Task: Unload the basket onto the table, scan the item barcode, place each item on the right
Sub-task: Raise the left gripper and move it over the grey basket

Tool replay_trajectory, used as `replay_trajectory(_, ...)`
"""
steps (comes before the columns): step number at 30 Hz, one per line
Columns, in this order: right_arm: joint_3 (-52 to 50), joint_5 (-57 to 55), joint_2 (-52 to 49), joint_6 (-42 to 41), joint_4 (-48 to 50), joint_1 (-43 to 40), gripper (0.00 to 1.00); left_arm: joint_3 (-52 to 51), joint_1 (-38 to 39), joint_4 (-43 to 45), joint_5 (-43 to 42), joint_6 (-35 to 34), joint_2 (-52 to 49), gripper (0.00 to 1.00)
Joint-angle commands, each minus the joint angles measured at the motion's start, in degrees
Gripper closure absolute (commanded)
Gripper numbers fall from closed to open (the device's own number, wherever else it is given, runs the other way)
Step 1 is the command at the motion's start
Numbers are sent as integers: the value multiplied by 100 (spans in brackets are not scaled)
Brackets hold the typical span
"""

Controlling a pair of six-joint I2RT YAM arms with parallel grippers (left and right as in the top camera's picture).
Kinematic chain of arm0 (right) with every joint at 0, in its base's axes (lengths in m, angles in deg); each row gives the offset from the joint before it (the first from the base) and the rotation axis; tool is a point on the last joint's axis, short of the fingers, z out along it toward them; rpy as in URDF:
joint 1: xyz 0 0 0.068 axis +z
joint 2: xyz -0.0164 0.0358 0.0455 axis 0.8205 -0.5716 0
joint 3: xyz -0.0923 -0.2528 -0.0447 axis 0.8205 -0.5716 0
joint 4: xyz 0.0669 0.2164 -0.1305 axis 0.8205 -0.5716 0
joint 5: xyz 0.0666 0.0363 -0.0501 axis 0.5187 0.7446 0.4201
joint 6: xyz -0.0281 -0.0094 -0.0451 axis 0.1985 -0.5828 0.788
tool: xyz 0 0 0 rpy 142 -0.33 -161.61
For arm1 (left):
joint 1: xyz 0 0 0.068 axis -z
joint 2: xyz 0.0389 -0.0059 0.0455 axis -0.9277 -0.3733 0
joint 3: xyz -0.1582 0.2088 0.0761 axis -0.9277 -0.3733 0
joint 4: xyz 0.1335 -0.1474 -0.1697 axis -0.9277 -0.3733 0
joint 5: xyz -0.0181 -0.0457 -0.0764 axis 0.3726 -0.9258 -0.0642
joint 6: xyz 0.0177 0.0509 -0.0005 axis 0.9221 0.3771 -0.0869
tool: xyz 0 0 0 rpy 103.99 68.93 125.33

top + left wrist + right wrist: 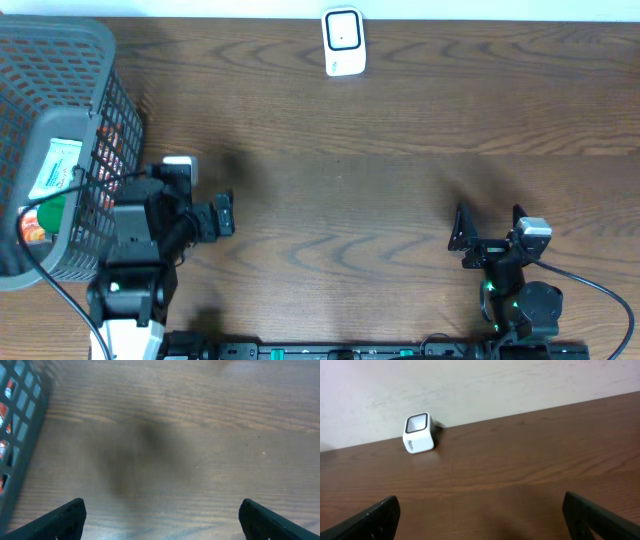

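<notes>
**Both claws released, item not yet taken**

Left gripper (160, 519) and right gripper (480, 516) stand spread and empty above the bench, about halfway back. The packets (55, 168) lie in the basket (50, 70) at the left edge; the scanner (343, 42) stands at the far edge. The packets are probably light, soft and slippery: pinch a free edge

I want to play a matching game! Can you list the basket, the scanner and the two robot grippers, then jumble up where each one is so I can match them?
Things:
1. grey basket
2. white barcode scanner
3. left gripper
4. right gripper

Places:
A. far edge of the table, in the middle
B. open, alone on the right
C. left end, with packets inside
D. open, right beside the basket

Pairs: 1-C, 2-A, 3-D, 4-B
</notes>
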Motion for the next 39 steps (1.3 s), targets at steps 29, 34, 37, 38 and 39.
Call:
replay_trajectory(29,-33,26,31,-22,4,98,1,2127,-321,-833,540,-378,-1180,2)
replay_trajectory(34,-33,26,31,-22,4,98,1,2133,-518,-874,540,-608,-1191,2)
replay_trajectory(37,-33,26,31,-22,4,98,1,2135,-654,-946,540,-608,-1202,2)
replay_trajectory(38,-33,26,31,-22,2,98,1,2135,-693,-979,540,-608,-1209,2)
replay_trajectory(39,-33,26,31,-22,4,98,1,2140,-730,-1003,540,-608,-1222,2)
